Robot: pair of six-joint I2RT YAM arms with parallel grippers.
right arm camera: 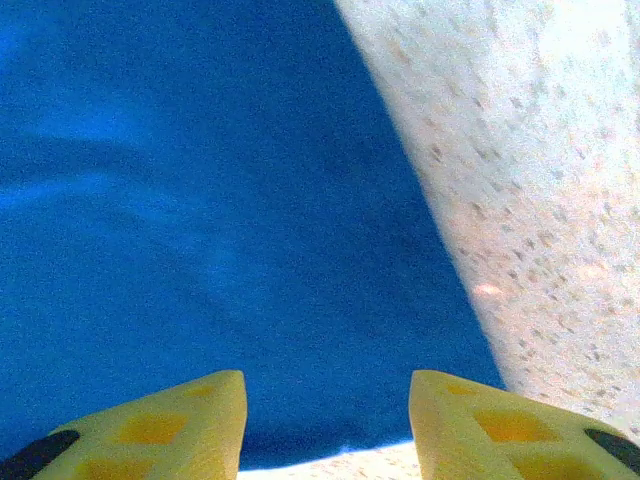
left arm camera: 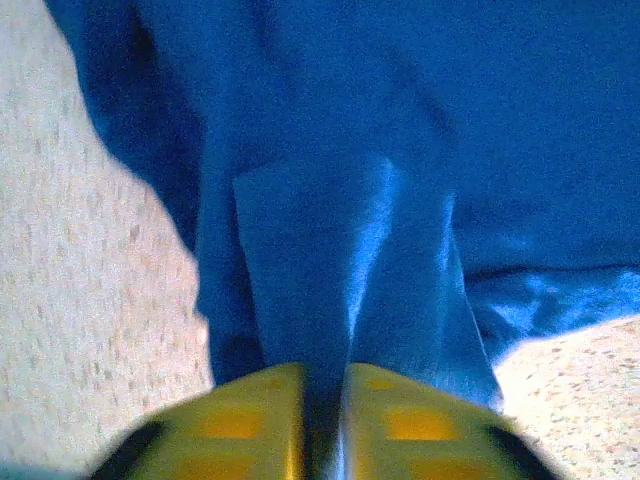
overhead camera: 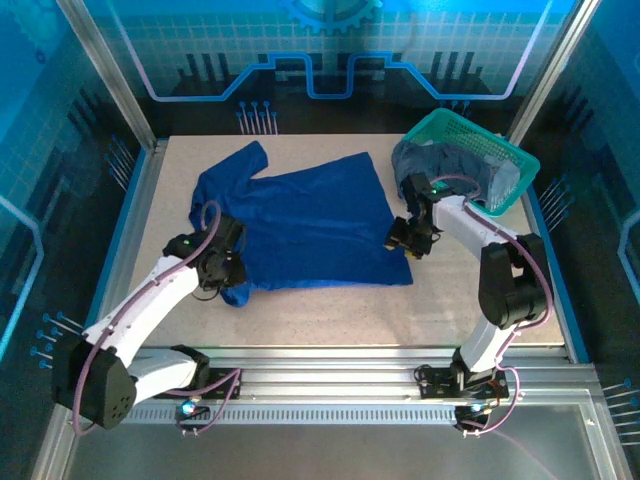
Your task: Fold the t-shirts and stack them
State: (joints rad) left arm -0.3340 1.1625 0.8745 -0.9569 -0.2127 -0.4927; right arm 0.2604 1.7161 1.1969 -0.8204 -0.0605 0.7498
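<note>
**A:** Where does the spread t-shirt (overhead camera: 300, 225) lie?

**B:** Flat on the middle of the counter (overhead camera: 330, 310), with the neck end to the left and the hem to the right. One sleeve points to the far left, the other to the near left.

**A:** And the basket (overhead camera: 490, 138)?

**B:** In the far right corner, behind the hem. The heaped t-shirts (overhead camera: 450, 170) sit in it and bulge out on its left side.

**A:** The hands?

**B:** The left hand (overhead camera: 230, 283) is at the near-left sleeve, with a fold of cloth between its fingers. The right hand (overhead camera: 397, 240) is over the hem's near right corner, with bare counter to its right.
</note>
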